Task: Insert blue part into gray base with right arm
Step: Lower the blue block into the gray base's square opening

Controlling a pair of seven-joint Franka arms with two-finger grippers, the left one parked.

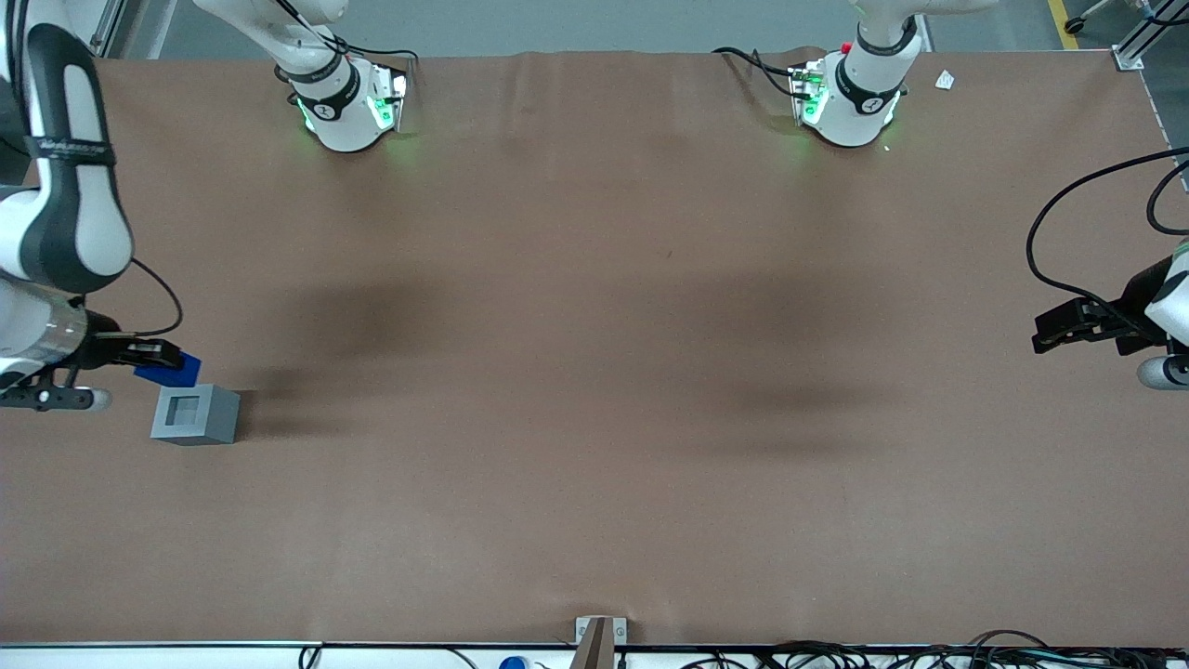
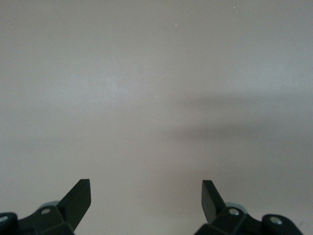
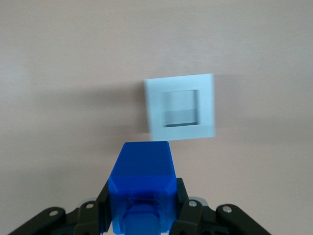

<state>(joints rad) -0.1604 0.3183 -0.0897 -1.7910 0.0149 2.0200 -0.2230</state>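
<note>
My right gripper (image 1: 160, 360) is shut on the blue part (image 1: 171, 370) and holds it in the air at the working arm's end of the table. The gray base (image 1: 196, 414) stands on the brown table just nearer the front camera than the blue part, its lighter top face and square recess up. In the right wrist view the blue part (image 3: 143, 183) sits between the black fingers (image 3: 179, 196), and the gray base (image 3: 180, 106) lies ahead of it, apart from it, with its recess open.
The brown table surface (image 1: 594, 372) spreads wide toward the parked arm's end. Two arm bases (image 1: 348, 102) stand at the table's edge farthest from the front camera. Cables run along the table's near edge.
</note>
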